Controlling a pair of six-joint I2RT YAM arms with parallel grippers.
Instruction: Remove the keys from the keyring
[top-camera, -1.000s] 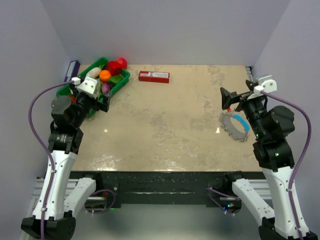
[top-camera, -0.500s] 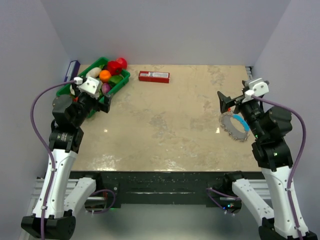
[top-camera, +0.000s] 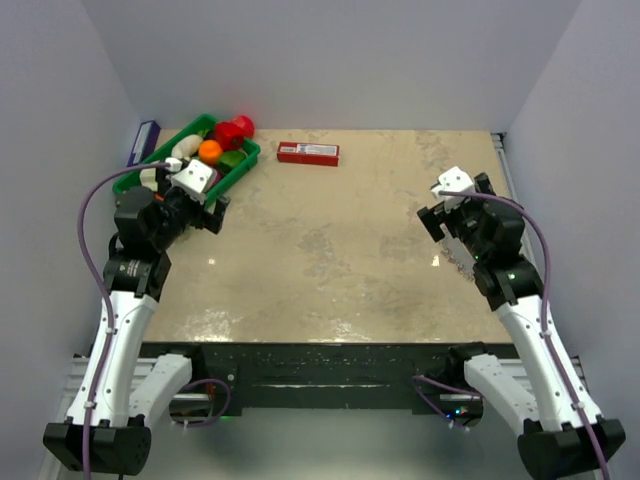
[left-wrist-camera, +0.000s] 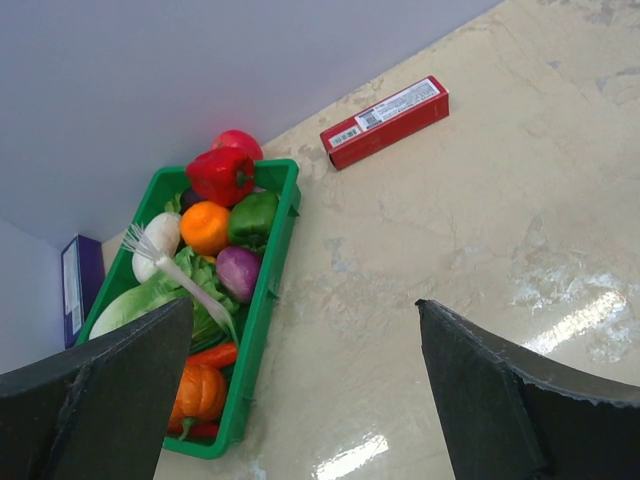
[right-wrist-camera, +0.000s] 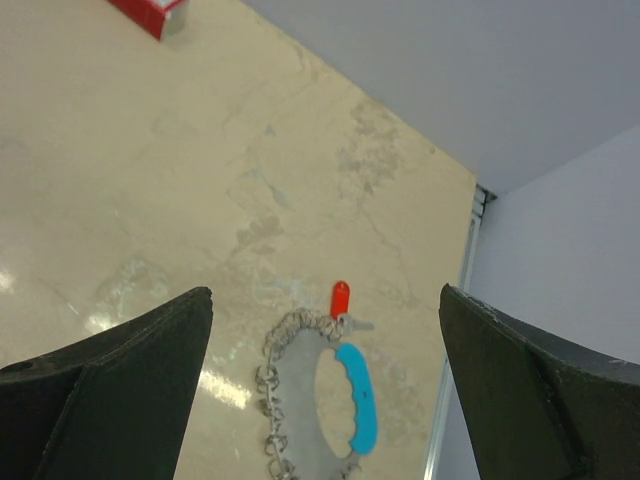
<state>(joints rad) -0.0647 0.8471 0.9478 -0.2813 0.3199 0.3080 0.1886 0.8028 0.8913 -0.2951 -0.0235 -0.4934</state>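
One green plastic tray holds one shiny red pepper, one round red tomato, one round orange fruit, one green pepper, one purple onion, one white bulb, one leafy green cabbage, one little orange pumpkin and one white spring onion. There is also one long red cardboard box, one small purple box and one thin floppy keyring with one bright blue curved part, one key with a red part and lots of tiny silvery metal keys, too many and too small to count. There are two black grippers, the left gripper and the right gripper.
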